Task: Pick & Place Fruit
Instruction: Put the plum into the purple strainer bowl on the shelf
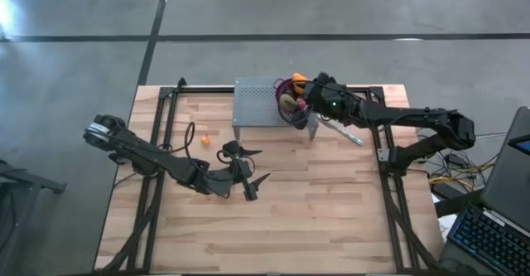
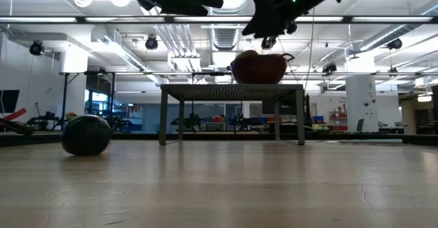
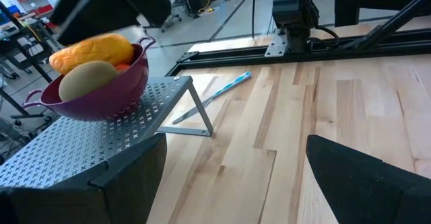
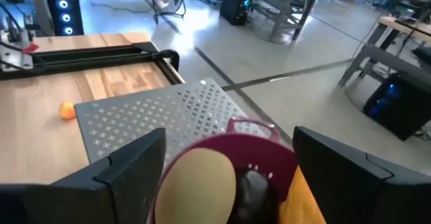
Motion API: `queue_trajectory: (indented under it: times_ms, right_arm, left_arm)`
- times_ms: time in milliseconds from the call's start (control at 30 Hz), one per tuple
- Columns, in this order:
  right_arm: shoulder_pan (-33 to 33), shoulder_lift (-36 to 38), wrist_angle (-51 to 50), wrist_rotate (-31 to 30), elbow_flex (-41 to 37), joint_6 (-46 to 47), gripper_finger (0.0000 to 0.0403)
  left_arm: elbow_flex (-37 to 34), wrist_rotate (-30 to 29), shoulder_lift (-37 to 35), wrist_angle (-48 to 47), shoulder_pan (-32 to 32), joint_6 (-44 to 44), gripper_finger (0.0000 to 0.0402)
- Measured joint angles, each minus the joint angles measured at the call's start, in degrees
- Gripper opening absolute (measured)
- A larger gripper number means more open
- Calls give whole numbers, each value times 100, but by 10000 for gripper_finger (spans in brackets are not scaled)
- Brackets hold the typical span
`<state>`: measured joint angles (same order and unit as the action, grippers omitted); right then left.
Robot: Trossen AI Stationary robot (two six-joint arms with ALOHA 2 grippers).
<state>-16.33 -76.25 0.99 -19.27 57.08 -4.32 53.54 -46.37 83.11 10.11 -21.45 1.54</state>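
Right tool spread wide over the purple bowl on the perforated stand, upper centre, fruit heaped inside; small orange ball left on the bench; left tool released, mid-frame

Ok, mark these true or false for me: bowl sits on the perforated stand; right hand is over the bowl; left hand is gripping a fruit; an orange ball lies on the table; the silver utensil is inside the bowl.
1. The purple bowl sits on the perforated metal stand: true.
2. The right hand is over the bowl: true, fingers apart.
3. The left hand grips a fruit: false, it is open and empty.
4. A small orange ball lies on the table: true.
5. The silver utensil is inside the bowl: false, it lies on the table beside the stand.
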Motion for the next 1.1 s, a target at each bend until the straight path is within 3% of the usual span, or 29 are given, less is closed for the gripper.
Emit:
queue_trajectory:
  times_ms: [433,1100]
  right_arm:
    - [295,0,-1664,-4,1108,-19,241]
    - [1513,185,-1753,-17,674,269,82]
  left_arm:
    - [0,1,2,9,0,0,360]
    - [0,2,2,9,-2,0,360]
